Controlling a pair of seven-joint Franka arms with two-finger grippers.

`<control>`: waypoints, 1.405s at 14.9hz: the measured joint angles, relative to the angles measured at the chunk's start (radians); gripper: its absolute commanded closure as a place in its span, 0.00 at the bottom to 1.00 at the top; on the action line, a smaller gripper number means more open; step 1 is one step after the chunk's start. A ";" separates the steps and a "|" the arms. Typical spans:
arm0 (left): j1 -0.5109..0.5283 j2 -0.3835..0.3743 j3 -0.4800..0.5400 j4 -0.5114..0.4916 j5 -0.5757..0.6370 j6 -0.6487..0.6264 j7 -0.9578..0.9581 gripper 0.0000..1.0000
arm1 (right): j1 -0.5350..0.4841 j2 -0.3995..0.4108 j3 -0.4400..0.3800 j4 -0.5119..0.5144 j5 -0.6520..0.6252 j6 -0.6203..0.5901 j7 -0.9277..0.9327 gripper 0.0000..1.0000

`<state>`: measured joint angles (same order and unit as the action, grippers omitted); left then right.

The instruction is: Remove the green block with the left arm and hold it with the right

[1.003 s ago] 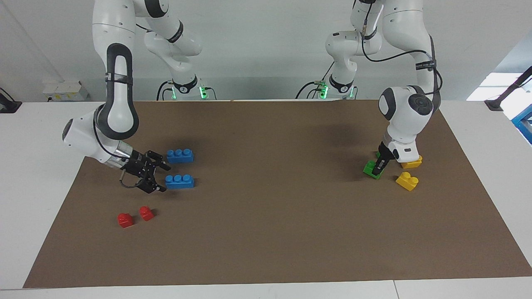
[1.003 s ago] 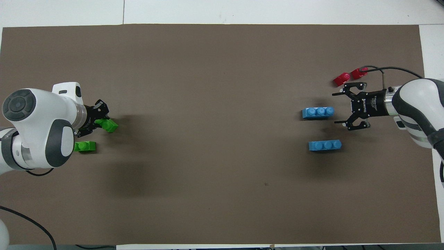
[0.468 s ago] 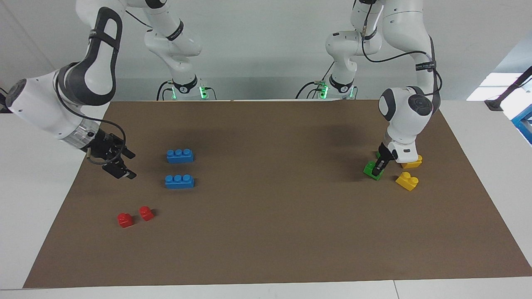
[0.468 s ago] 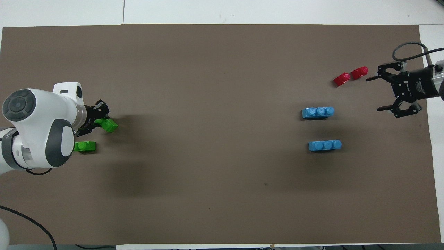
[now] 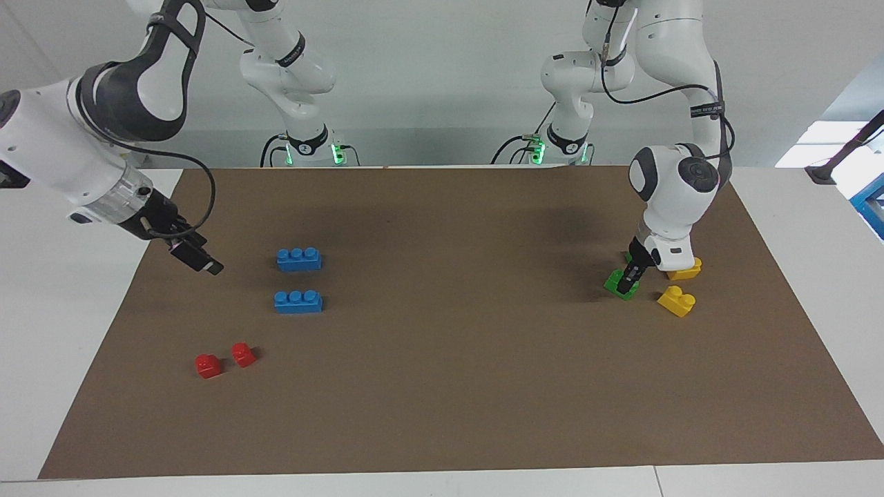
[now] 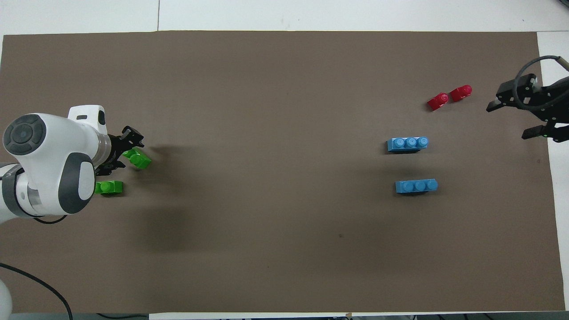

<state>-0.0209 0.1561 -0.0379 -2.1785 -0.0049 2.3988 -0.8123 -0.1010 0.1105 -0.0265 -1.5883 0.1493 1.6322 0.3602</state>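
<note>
The left gripper (image 6: 126,152) stands spread around the green block (image 6: 138,159) beside the yellow bricks (image 5: 677,300), seemingly ungripped; the spread, empty right gripper (image 6: 518,119) rises.

The left gripper (image 5: 630,277) stands low on the green block (image 5: 617,283), beside two yellow bricks (image 5: 677,299). The right gripper (image 5: 197,258) hangs over the brown mat's (image 5: 442,386) edge, near two blue bricks (image 5: 298,259).

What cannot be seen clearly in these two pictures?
- Yellow blocks: overhead view, hidden under the left arm.
- Second green block: facing view, mostly hidden by the left gripper.
- Right arm: overhead view, cut off by the edge; only the right gripper shows.
</note>
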 measured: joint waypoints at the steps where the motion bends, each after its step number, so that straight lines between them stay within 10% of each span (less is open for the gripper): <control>1: 0.000 0.000 0.000 0.001 0.000 0.000 0.004 0.00 | 0.027 -0.028 0.001 0.000 -0.039 -0.021 -0.048 0.00; 21: 0.027 -0.227 -0.018 0.416 0.000 -0.606 0.423 0.00 | 0.171 -0.134 0.004 -0.023 -0.178 -0.128 -0.292 0.00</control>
<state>0.0060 -0.0713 -0.0563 -1.7624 -0.0049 1.7927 -0.3897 0.0701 -0.0240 -0.0222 -1.6114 -0.0289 1.5047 0.0685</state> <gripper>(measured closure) 0.000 0.000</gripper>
